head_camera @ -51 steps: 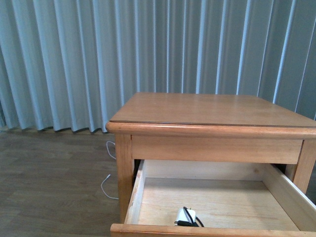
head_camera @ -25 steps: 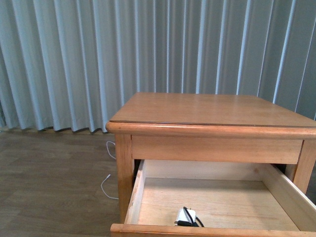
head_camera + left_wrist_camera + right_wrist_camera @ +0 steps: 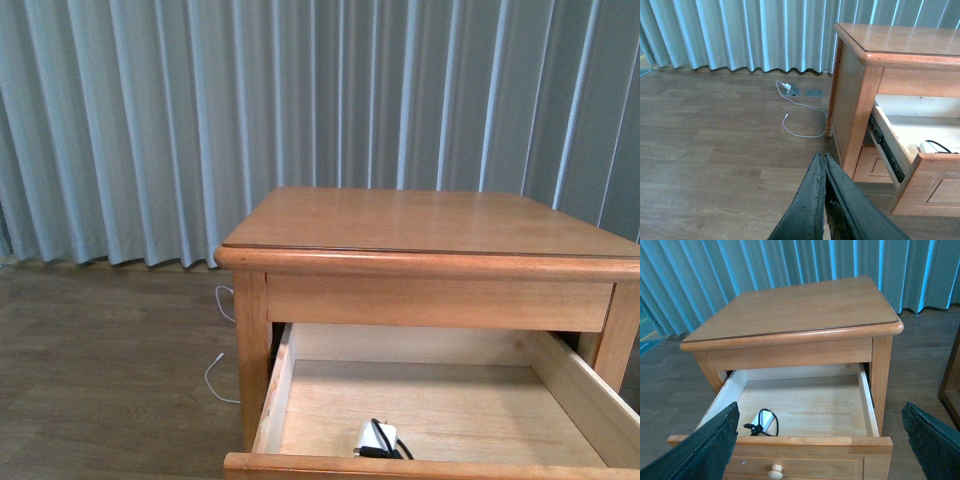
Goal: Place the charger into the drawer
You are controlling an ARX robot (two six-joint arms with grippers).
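Note:
The drawer (image 3: 300, 400) of the honey-coloured cabinet stands pulled out, its pale inside showing. The charger (image 3: 377, 439), a small white block with a black cable, lies inside near the drawer's front wall; it also shows in the right wrist view (image 3: 765, 422) and in the left wrist view (image 3: 932, 146). My right gripper (image 3: 820, 442) is open and empty, above and in front of the drawer front (image 3: 805, 442), with the round knob (image 3: 775, 472) just below. My left gripper (image 3: 822, 157) is shut and empty over the floor, left of the cabinet. Neither arm shows in the front view.
The cabinet's flat top (image 3: 420, 222) is bare. A long thin white cable (image 3: 800, 120) lies on the wooden floor beside the cabinet, running from a floor plug (image 3: 788, 88). Grey-blue curtains (image 3: 200, 120) hang behind. A dark furniture edge (image 3: 950, 380) stands at the cabinet's side.

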